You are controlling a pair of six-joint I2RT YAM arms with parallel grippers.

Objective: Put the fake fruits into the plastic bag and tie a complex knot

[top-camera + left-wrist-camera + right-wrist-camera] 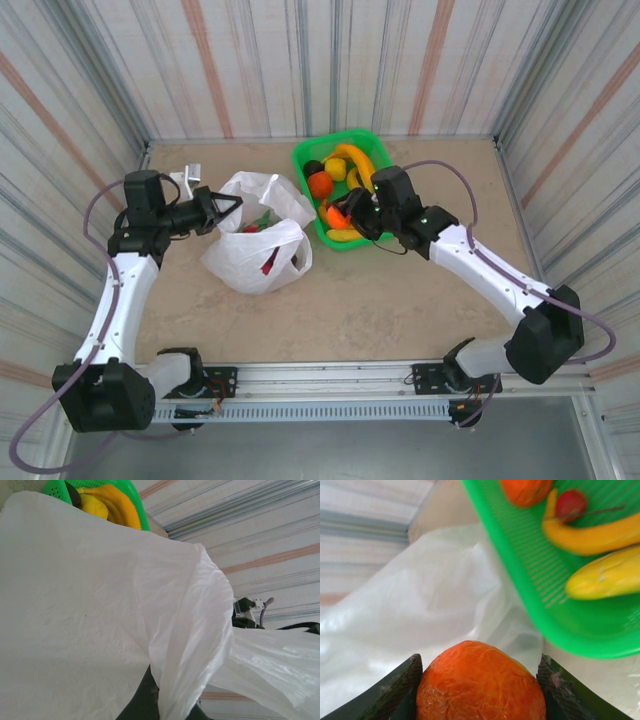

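The right gripper (pixel 480 672) was clamped on an orange fruit (pixel 480 687), with one of its fingers (pixel 402 692) pressed to each flank and the piece filling the gap between them (it was held above the green basket (pixel 530 585)). Bananas (pixel 600 535) lay in the basket. The left gripper (pixel 228 207) stood at the bag's mouth. Film covered its fingers, which were closed.

Near table (pixel 400 300) lies bare; plastic bag (pixel 250 265) and green basket (pixel 302 160) block the far middle.
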